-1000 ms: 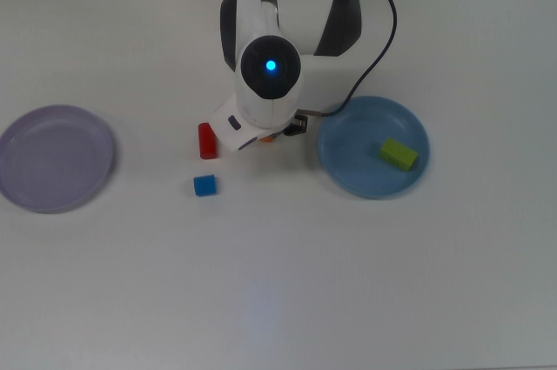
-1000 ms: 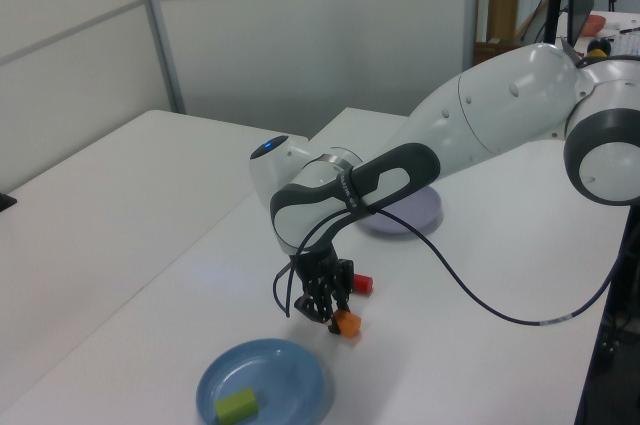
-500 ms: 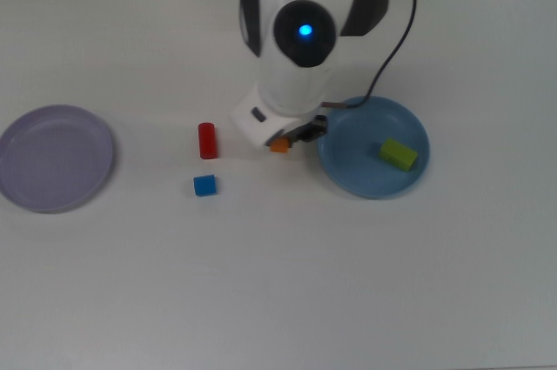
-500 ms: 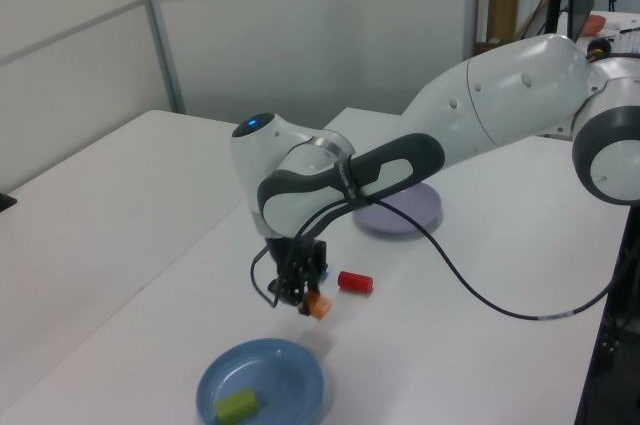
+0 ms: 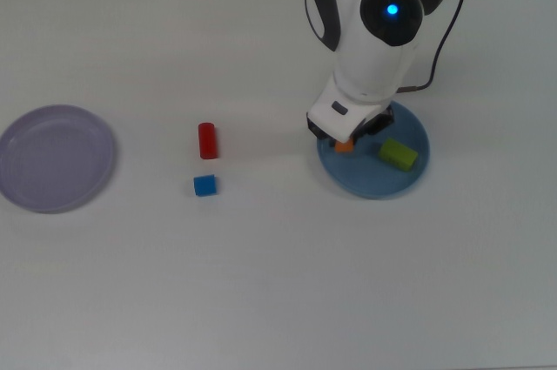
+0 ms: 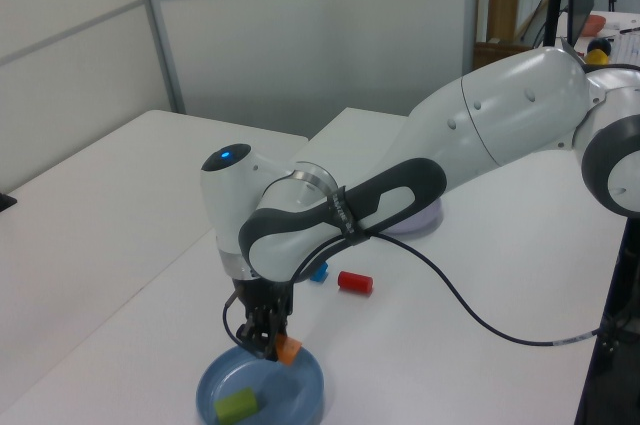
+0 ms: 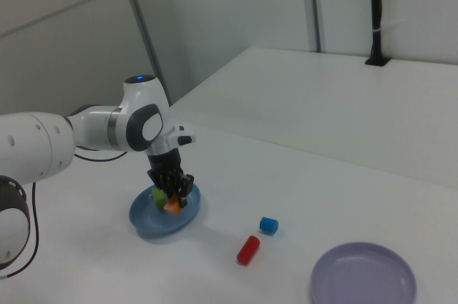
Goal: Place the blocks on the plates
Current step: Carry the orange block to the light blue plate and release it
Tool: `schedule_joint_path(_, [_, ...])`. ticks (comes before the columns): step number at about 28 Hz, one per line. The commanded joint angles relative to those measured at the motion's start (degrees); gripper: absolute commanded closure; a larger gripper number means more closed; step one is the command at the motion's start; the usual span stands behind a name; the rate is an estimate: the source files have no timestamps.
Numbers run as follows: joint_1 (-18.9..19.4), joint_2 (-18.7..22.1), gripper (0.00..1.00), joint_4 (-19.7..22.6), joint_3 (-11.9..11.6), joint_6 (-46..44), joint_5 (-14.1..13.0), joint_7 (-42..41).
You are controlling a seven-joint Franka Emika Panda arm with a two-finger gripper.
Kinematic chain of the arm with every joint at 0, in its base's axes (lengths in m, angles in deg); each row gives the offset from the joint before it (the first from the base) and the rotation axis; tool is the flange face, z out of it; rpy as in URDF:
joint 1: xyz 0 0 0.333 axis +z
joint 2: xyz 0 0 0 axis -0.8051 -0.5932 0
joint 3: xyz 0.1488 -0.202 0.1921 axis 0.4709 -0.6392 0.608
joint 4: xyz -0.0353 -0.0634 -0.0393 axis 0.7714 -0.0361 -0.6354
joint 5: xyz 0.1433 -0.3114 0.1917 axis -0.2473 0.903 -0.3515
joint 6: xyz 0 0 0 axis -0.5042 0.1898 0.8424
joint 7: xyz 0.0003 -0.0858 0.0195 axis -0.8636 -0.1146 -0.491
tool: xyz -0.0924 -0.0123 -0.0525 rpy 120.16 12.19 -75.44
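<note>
I have the claw (image 6: pixel 277 347) clamped on the small orange rectangular bar (image 6: pixel 289 350), hanging over the round blue plate (image 5: pixel 411 180) so it drops beside the green rectangular bar (image 5: pixel 398 154), not on it.

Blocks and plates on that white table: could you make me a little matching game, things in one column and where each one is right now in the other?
Things:
1. green block
2. orange block
3. red cylinder
4. purple plate

Places:
A. lying on the bare table, beside the blue cube
B. held in the tool, over the blue plate
C. holding nothing, at the top view's left
D. resting on the blue plate

Pairs: 1-D, 2-B, 3-A, 4-C
</note>
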Motion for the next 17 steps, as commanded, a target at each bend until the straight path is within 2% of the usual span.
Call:
schedule_joint_path(1, [1.45, -1.06, 0.72, 0.74, 0.58, 2.83, 1.6, 0.58])
schedule_joint_path(4, [1.54, -1.5, 0.58, 0.74, 0.66, 3.53, 2.31, 0.58])
schedule_joint_path(6, [1.63, -1.59, 0.43, 0.83, 0.66, 4.59, 2.31, 0.58])
schedule_joint_path(8, [1.71, -1.59, 0.25, 0.83, 0.66, 4.68, 2.39, 0.58])
schedule_joint_path(9, [1.97, -1.5, 0.1, 0.83, 0.66, 4.68, 2.4, 0.58])
schedule_joint_path(10, [1.98, -1.5, 0.0, 0.83, 0.66, 4.68, 2.4, 0.67])
schedule_joint_path(17, [1.1, 0.16, 0.0, 0.66, -0.56, 4.59, 2.31, 0.23])
